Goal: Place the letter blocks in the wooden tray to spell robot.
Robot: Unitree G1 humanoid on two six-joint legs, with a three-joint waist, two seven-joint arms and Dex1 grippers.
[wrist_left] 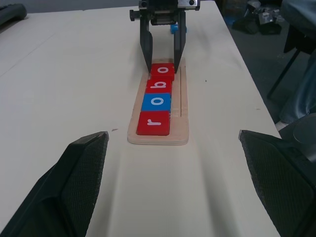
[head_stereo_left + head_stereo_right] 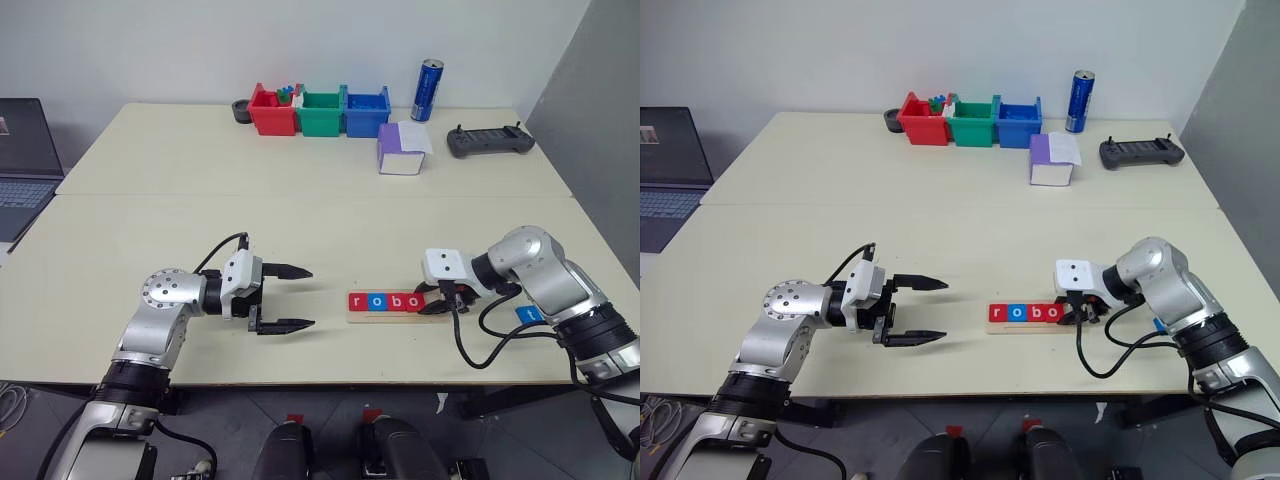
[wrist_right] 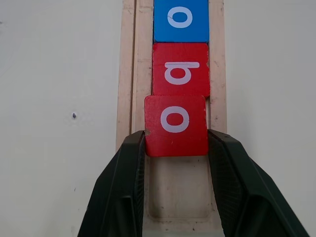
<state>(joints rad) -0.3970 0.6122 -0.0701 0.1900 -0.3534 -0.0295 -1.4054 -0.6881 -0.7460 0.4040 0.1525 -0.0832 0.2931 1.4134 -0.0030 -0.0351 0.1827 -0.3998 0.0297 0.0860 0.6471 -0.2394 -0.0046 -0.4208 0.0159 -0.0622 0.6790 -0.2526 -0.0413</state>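
Nearest the table's front edge, the left gripper (image 2: 290, 298) hung with fingers spread apart, empty. Just beyond, the wooden tray (image 2: 385, 317) carried red r (image 2: 357, 301), blue o (image 2: 376, 301), red b (image 2: 395, 301), with the right gripper (image 3: 176, 143) clamped on the red o (image 3: 176, 125). A blue block (image 2: 529, 314) lay beside that arm. Coloured bins (image 2: 320, 111) lined the far edge.

The right gripper (image 3: 176, 148) had its two black fingers (image 3: 123, 187) clamped on the sides of a red "o" block (image 3: 176, 125) held just above its slot in the wooden tray (image 3: 132, 74). That block touched a red "b" block (image 3: 180, 68), with a blue "o" block (image 3: 180, 20) next along the groove.
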